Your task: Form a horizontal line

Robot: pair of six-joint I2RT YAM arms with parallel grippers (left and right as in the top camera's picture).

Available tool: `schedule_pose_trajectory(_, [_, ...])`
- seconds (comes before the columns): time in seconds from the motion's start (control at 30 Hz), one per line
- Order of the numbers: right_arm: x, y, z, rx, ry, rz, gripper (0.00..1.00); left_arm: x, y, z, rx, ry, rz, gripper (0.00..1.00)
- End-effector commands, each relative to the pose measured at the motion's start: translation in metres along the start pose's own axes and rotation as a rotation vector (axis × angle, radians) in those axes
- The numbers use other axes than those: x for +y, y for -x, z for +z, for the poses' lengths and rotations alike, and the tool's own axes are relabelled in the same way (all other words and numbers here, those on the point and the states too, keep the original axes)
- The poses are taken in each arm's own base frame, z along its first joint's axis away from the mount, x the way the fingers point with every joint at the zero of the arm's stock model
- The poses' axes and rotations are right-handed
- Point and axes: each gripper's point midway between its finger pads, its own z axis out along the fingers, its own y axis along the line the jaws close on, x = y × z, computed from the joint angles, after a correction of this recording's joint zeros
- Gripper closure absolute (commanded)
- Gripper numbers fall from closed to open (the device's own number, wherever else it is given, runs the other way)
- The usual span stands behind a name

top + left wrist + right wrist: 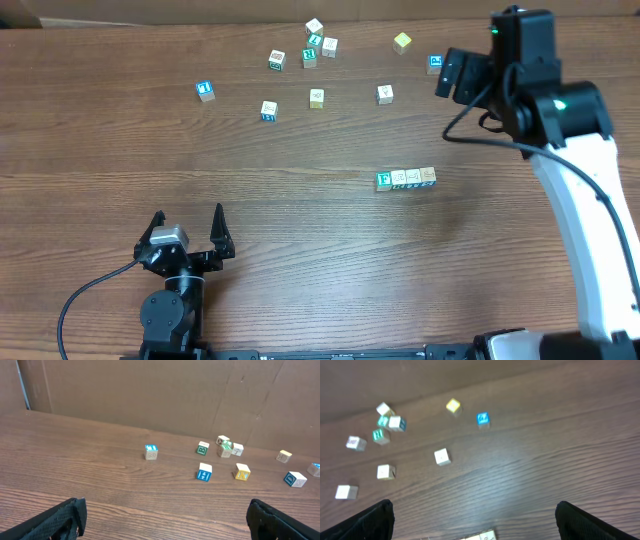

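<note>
Four tiny cubes are sitting edge to edge as the horizontal line [406, 179], right of the table's middle. One teal-green cube [384, 181] with a white mark is lying at the end nearer the left arm, and three cream cubes [413, 178] are running on from it, all touching. Eleven loose cubes are lying scattered toward the far side of the wooden table [300, 250], well apart from the row. Two of these are blue-faced cubes [205, 91], one far left and one far right. One is a yellow cube [402, 41]. Four are bunching in a tight cluster [316, 44] at the far edge. Four cream singles [316, 98] are lying spaced out between the cluster and the row. One left gripper [188, 216] is hanging above the near edge, its jaws spread wide and gripping nothing. One right gripper [474, 506] is hanging above the far right of the table, close beside one blue-faced cube. Its two black fingers [372, 520] are standing wide apart with nothing between them. The row's top is just showing at the bottom edge of the right wrist view.
</note>
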Motion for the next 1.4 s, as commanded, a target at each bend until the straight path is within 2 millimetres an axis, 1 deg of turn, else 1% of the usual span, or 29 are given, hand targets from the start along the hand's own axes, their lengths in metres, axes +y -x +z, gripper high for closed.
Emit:
schedule_pose_trajectory(0.0, [-0.013,0.013,-0.037,-0.081,-0.024,0.002,0.0,0.002,0.001,0.0,-0.008,0.006,0.02,0.0])
schedule_pose_trajectory(0.1, [-0.019,0.004,-0.045,-0.069,-0.03,0.002,0.0,0.002,0.001,0.0,-0.008,0.006,0.02,0.01])
schedule_pose_trajectory(0.2, [-0.023,-0.01,-0.04,-0.068,-0.03,0.001,0.0,0.002,0.001,0.0,-0.008,0.006,0.02,0.01])
schedule_pose_trajectory(0.33, [-0.029,-0.037,-0.017,-0.085,-0.026,-0.015,0.0,0.002,0.001,0.0,-0.008,0.006,0.02,0.0])
schedule_pose_trajectory(0.43, [-0.029,-0.06,0.002,-0.098,0.01,-0.01,0.0,0.002,0.001,0.0,-0.008,0.006,0.02,0.0])
schedule_pose_trajectory(0.57, [-0.026,-0.086,0.023,-0.129,0.067,-0.026,0.0,0.002,0.001,0.0,-0.008,0.006,0.02,0.0])
schedule_pose_trajectory(0.7, [-0.017,-0.107,0.037,-0.186,0.163,-0.088,0.0,0.002,0.001,0.0,-0.008,0.006,0.02,0.0])
schedule_pose_trajectory(0.87, [-0.023,-0.143,0.05,-0.227,0.235,-0.09,0.0,0.002,0.001,0.0,-0.008,0.006,0.02,0.0])
schedule_pose_trajectory(0.97, [-0.029,-0.161,0.052,-0.253,0.258,-0.082,0.0,0.002,0.001,0.0,-0.008,0.006,0.02,0.01])
schedule_pose_trajectory(1.23, [-0.043,-0.202,0.05,-0.304,0.267,-0.077,0.0,0.002,0.001,0.0,-0.008,0.006,0.02,0.01])
schedule_pose_trajectory(1.3, [-0.045,-0.209,0.048,-0.311,0.269,-0.076,0.0,0.002,0.001,0.0,-0.008,0.006,0.02,0.0])
schedule_pose_trajectory(1.37, [-0.046,-0.211,0.045,-0.329,0.273,-0.076,0.0,0.002,0.001,0.0,-0.008,0.006,0.02,0.0])
